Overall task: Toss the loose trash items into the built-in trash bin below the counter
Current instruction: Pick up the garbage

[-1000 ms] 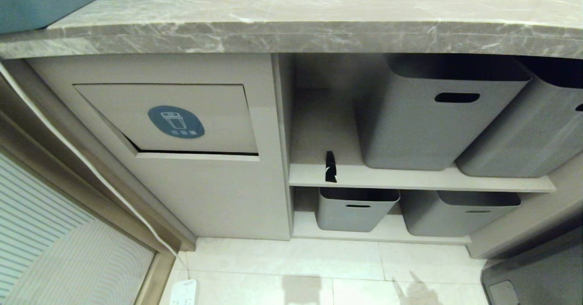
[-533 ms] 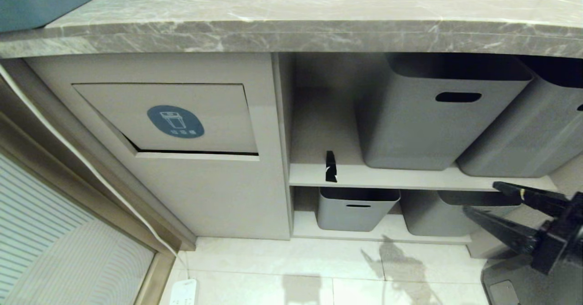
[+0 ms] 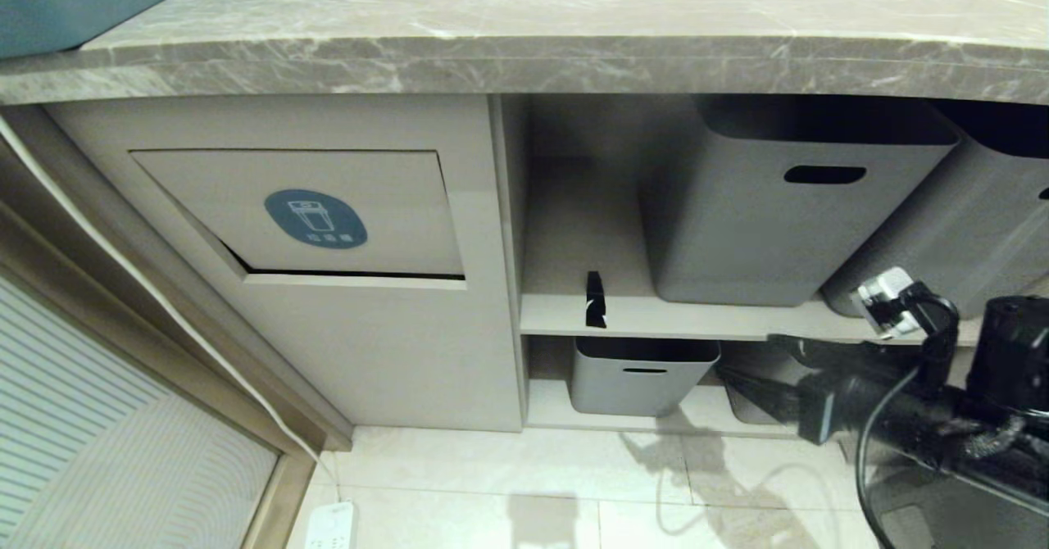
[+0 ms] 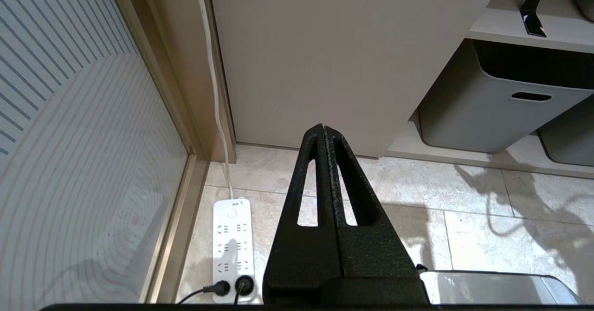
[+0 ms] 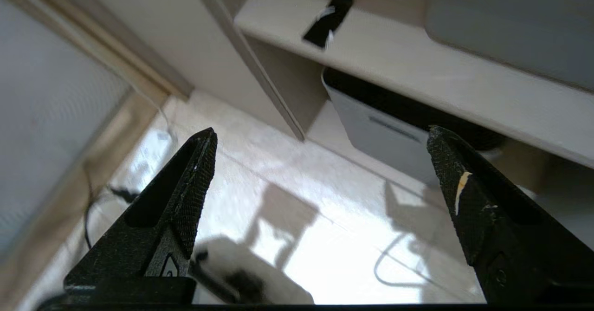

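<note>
Black wrapper scrap (image 3: 595, 301) on upper shelf (image 3: 737, 319) front edge, right of trash bin flap (image 3: 303, 213); flap's blue sticker (image 3: 315, 219) shows white bin icon, writing unreadable; right tool (image 3: 750, 365) released, empty, near lower tubs (image 3: 643, 373); left tool (image 4: 323, 132) clenched, empty, above floor.

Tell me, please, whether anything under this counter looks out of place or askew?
Yes: a black scrap lies on the shelf at its front edge, left of the grey tubs, like litter. The trash bin flap also sits slightly ajar, with a dark gap below.

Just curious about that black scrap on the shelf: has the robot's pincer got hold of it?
No, the black scrap lies alone on the shelf, with the right pincer open and apart.
</note>
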Tool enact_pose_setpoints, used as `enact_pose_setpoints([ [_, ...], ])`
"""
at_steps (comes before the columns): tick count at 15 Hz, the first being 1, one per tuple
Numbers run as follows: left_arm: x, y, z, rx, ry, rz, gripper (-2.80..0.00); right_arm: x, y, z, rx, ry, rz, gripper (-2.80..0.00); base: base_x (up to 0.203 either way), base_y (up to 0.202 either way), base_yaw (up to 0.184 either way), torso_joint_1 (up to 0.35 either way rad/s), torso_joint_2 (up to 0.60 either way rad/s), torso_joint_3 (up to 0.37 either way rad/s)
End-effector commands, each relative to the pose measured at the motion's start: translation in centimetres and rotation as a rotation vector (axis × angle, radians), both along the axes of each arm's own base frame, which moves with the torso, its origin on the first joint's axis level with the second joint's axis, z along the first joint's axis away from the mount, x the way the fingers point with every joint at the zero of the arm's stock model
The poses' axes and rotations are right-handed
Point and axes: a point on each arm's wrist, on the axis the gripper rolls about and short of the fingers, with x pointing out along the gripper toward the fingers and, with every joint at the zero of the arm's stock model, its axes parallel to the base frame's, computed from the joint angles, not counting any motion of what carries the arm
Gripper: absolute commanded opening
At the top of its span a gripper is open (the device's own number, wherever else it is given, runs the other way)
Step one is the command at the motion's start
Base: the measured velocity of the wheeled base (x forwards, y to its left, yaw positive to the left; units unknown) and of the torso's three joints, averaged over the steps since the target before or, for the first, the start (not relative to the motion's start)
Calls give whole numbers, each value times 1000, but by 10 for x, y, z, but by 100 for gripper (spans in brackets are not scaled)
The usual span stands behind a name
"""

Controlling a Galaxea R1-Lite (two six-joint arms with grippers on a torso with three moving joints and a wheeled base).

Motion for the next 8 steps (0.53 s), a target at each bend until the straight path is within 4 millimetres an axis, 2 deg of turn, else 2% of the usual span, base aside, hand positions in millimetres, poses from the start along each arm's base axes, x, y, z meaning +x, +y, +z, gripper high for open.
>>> enact_pose_setpoints([
  [1, 0, 0, 0, -1, 3, 1, -280, 27, 13, -23, 8, 75, 13, 0, 0, 0, 0, 0, 0, 0],
  [4, 0, 0, -1, 0, 4, 1, -280, 53, 42, -32, 60, 68, 48, 0, 0, 0, 0, 0, 0, 0],
  [8, 0, 0, 0, 0, 3, 1, -280, 83, 76, -49, 101, 2, 10, 0, 0, 0, 0, 0, 0, 0],
])
